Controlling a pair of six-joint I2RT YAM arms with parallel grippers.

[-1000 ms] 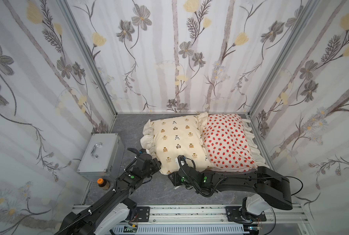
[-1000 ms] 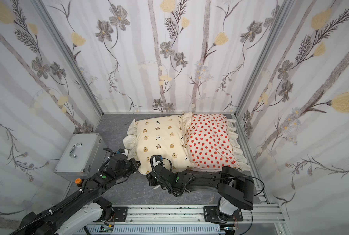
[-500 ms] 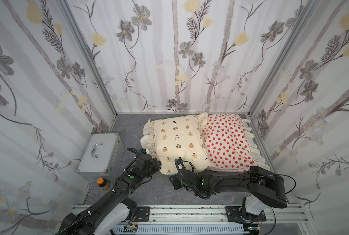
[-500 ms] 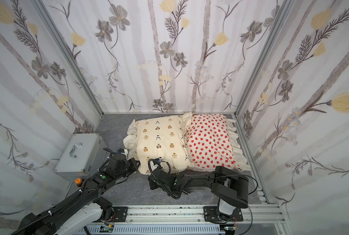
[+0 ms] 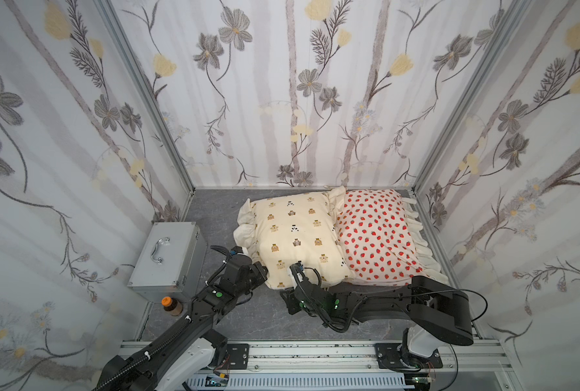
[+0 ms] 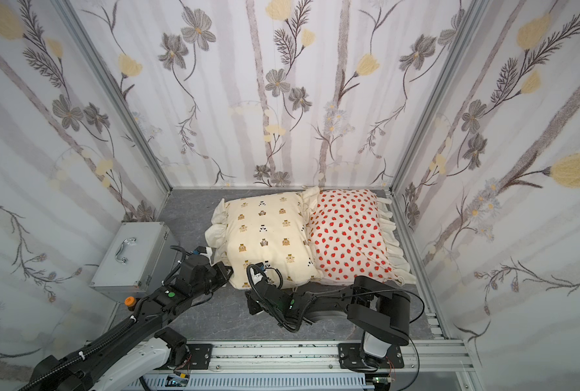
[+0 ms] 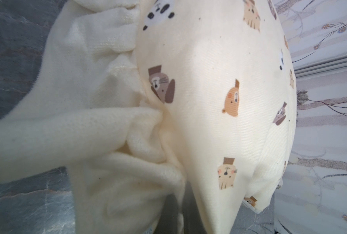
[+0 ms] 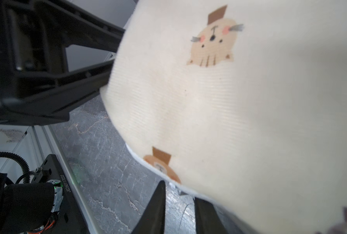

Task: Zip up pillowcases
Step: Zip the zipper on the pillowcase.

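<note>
Our right gripper (image 8: 180, 210) has its fingertips (image 8: 158, 202) a little apart, with bare floor showing between them. It sits right under the lower seam (image 8: 137, 158) of the cream pillowcase (image 5: 295, 237), and we see nothing clamped there. Our left gripper (image 5: 262, 270) is closed and appears to pinch that case's near corner by the ruffle (image 7: 99, 125). The case lies on the grey table (image 5: 248, 321), touching the strawberry pillowcase (image 5: 376, 233) on its right. We judge we are hunting for the zipper pull on the cream case, but we cannot make it out. Next, the right fingertips must find and close on it while the left holds the seam taut.
</note>
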